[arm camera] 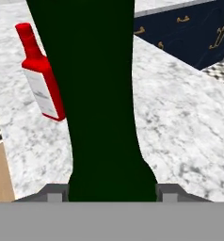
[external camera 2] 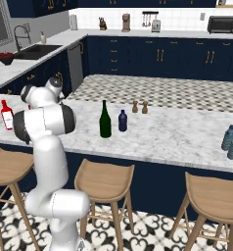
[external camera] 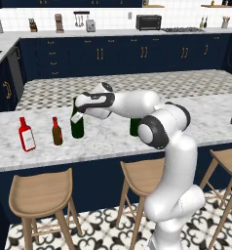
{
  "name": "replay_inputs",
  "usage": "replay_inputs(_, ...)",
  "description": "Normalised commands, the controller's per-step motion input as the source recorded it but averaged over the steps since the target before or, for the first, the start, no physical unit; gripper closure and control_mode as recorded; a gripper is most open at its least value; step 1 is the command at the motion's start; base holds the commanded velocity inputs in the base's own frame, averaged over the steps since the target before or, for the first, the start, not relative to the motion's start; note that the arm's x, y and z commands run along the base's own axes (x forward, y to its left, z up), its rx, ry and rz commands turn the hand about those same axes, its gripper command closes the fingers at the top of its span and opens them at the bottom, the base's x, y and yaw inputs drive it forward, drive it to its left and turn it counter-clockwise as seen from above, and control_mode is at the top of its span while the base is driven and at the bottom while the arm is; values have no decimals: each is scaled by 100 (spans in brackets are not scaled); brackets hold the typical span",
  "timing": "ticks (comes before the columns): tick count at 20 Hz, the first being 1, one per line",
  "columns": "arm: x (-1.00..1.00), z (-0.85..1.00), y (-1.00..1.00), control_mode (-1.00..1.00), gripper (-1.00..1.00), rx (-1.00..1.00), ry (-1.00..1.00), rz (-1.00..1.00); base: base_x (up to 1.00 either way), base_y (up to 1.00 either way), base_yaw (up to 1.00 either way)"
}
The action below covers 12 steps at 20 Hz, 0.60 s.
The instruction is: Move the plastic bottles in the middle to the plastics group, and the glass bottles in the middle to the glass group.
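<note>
My gripper (external camera: 79, 117) is shut on a tall dark green glass bottle (external camera: 77, 126), which stands upright just right of the glass group. That group is a red flat-sided bottle (external camera: 26, 135) and a small brown bottle (external camera: 56, 131). In the hand view the green bottle (arm camera: 100, 94) sits between both fingertips (arm camera: 55, 195), with the red bottle (arm camera: 41, 80) behind it. I cannot tell whether its base touches the counter. A second green bottle (external camera 2: 105, 121) and the small navy plastic bottle (external camera 2: 122, 120) stand mid-counter. The pale blue plastics group (external camera 2: 231, 141) is at the far right.
The marble island counter (external camera: 108, 144) has wooden stools (external camera: 40, 193) along its near edge. Two small shakers (external camera 2: 139, 107) stand behind the middle bottles. My arm's elbow (external camera: 159, 128) partly covers the second green bottle (external camera: 133, 128). A sink (external camera 2: 33, 50) lies far left.
</note>
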Motion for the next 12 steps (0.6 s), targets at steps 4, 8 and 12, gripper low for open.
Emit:
replay_inputs(4, 3, -6, 15, -100, 100, 0, 0, 11, 0, 0, 0)
replay_inputs(8, 17, -18, 0, -100, 100, 0, -1, 8, 0, 0, 0)
replay_inputs(12, 14, -47, 3, -100, 100, 0, 0, 7, 0, 0, 0)
